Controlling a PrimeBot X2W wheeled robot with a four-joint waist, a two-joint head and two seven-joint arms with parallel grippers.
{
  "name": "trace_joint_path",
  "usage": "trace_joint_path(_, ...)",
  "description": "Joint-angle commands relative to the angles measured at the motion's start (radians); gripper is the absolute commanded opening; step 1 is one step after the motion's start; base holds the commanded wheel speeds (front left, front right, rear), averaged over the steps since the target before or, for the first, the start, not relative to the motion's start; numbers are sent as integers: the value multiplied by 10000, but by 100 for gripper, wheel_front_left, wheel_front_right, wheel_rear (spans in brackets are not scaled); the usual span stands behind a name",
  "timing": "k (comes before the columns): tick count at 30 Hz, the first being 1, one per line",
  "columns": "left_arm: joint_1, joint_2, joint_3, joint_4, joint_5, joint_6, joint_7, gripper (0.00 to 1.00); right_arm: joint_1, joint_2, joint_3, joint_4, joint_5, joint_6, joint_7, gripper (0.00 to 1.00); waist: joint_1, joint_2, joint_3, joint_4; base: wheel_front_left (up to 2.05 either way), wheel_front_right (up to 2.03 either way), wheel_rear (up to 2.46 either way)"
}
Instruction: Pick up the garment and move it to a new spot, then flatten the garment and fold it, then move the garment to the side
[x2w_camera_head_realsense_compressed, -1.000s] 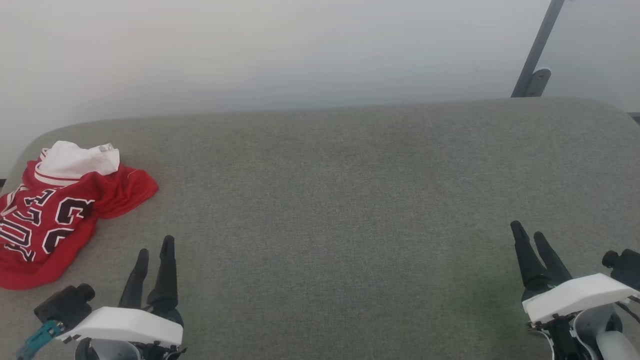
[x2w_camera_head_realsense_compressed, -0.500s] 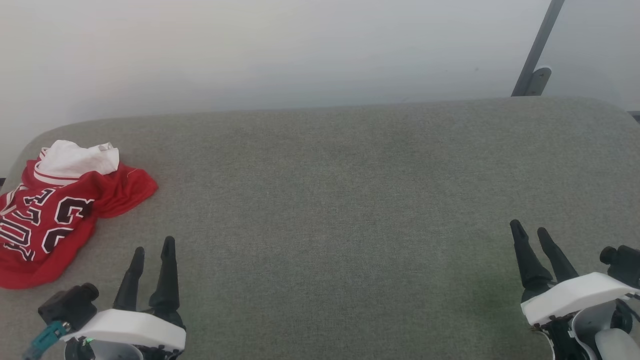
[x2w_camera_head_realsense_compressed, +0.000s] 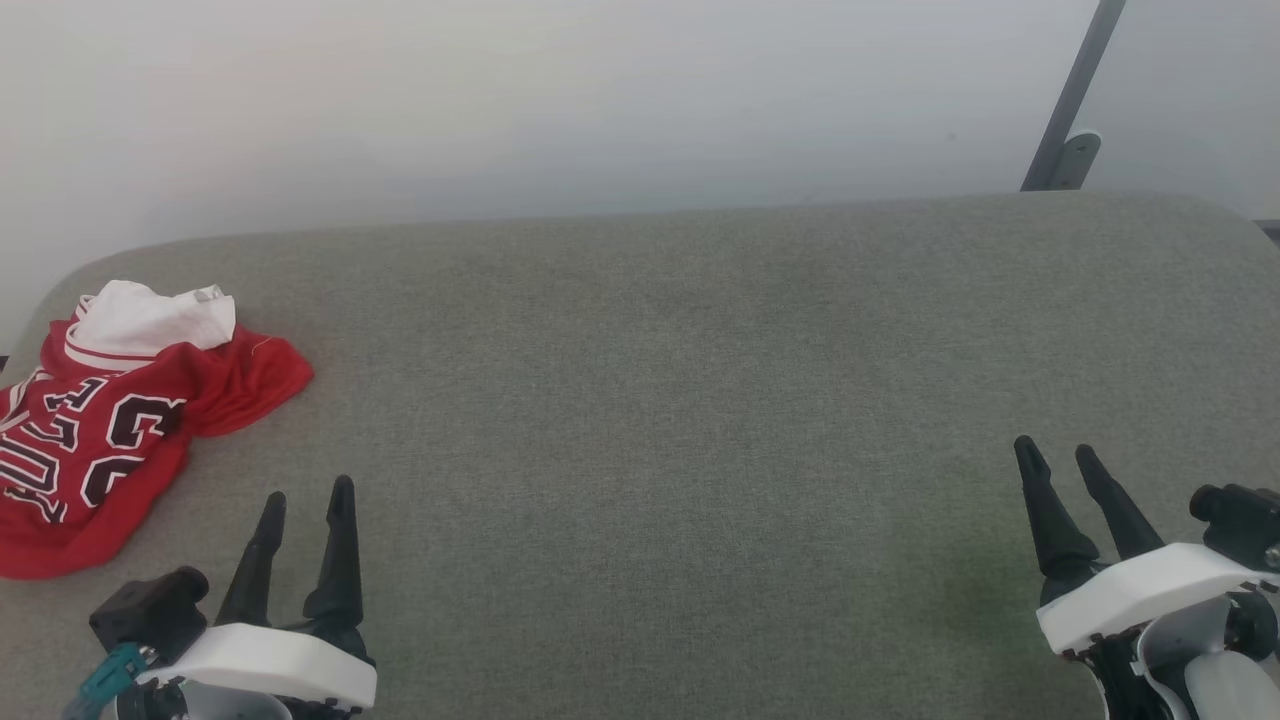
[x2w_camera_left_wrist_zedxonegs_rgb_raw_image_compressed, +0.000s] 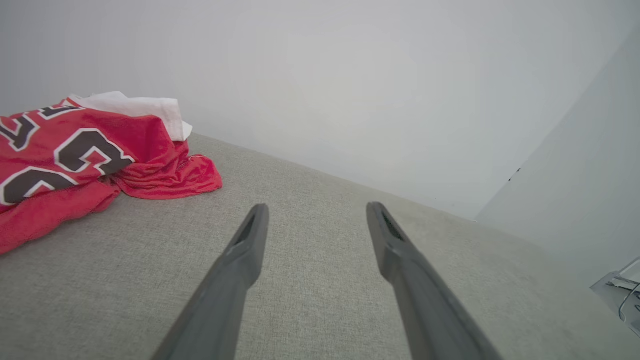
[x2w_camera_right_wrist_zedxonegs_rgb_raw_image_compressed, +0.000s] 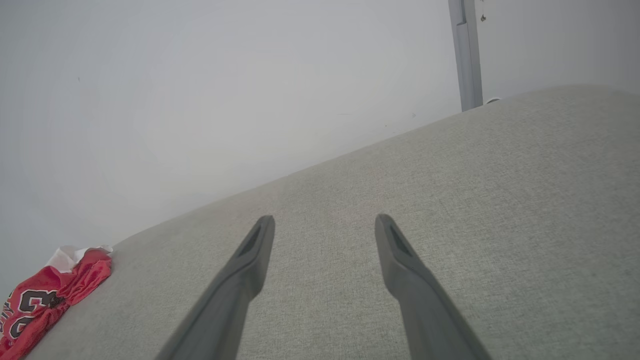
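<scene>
Garment (x2w_camera_head_realsense_compressed: 100, 430), heaped, forward-left of wide-open empty left end effector (x2w_camera_head_realsense_compressed: 307, 489), well apart from wide-open right end effector (x2w_camera_head_realsense_compressed: 1052, 446)

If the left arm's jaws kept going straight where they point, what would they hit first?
Probably nothing but the bare grey fabric tabletop, then the pale wall; the crumpled red jersey lies off to their left.

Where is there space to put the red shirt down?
The grey surface is bare across the middle, from the left end effector to the right end effector, back to the wall. Only the left corner is crowded, where the shirt lies crumpled.
</scene>
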Motion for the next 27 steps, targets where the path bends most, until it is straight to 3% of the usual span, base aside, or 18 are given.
trace_joint_path(1,43,74,0,-73,315,-29,-111,100,-198,-74,19,-84,-207,3,-66,100,-1,0,7,-9,0,0,0)
trace_joint_path(27,223,242,-206,-237,1924,-39,-616,100,-148,-308,300,-129,-1661,2,-468,100,-1,0,68,-46,0,0,0)
